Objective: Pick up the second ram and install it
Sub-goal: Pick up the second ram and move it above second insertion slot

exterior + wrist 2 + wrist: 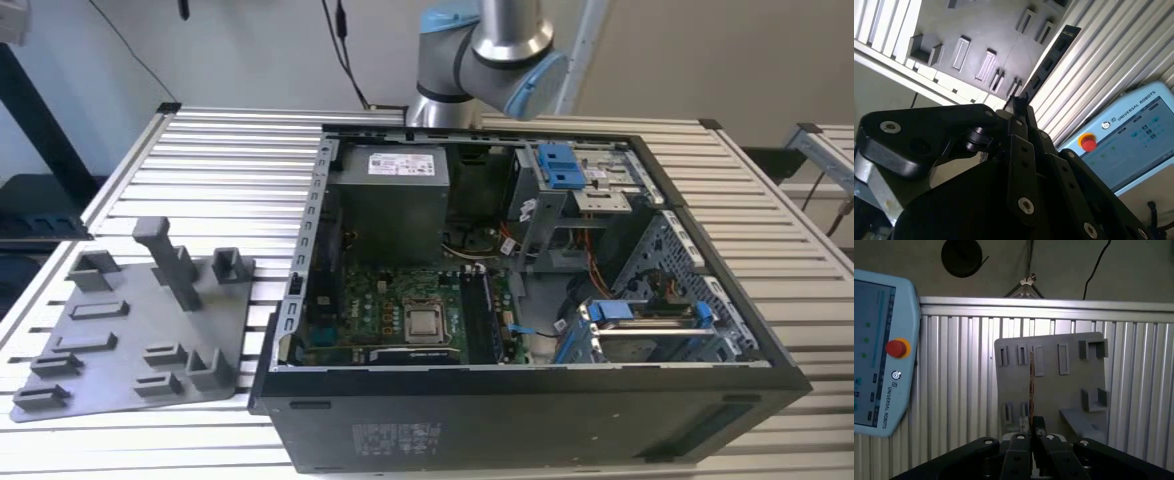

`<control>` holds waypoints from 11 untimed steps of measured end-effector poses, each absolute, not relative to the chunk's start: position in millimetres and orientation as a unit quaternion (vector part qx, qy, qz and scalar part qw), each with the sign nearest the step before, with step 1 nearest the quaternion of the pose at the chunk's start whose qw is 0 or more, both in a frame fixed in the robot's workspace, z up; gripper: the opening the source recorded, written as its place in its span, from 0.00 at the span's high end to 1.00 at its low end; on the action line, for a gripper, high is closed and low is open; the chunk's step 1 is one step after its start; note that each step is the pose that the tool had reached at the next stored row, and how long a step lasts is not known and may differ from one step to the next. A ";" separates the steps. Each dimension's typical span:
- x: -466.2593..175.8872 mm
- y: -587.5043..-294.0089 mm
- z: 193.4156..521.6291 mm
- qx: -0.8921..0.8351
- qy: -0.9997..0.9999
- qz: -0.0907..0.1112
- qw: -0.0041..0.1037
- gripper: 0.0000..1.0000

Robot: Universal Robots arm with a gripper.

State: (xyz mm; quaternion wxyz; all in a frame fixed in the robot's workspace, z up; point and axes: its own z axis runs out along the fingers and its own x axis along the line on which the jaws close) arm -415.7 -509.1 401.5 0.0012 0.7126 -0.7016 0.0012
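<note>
**Item.** The second ram (1051, 57), a thin dark board with small chips along its face, is off the desk (1104, 65) and carried in the end effector (1021, 106). In the first wrist view the second ram (1031, 385) shows edge-on, a narrow line in front of the grey holder plate (1074, 390).

**Handling assessment.** Light and stiff, but thin and fragile. The chips and contact edge are best left untouched. Hold is best taken on the flat faces near one short end.

**Finding.** It is held that way. The jaws are clamped on one end, with most of the length projecting beyond the fingertips.

**Surroundings.** The holder plate (120, 340) lies at the exterior view's left, and the open computer case (534, 410) sits at centre.
</note>
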 end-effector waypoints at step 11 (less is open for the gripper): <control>-387.4 -509.1 401.6 0.713 -0.702 -0.002 0.004 0.86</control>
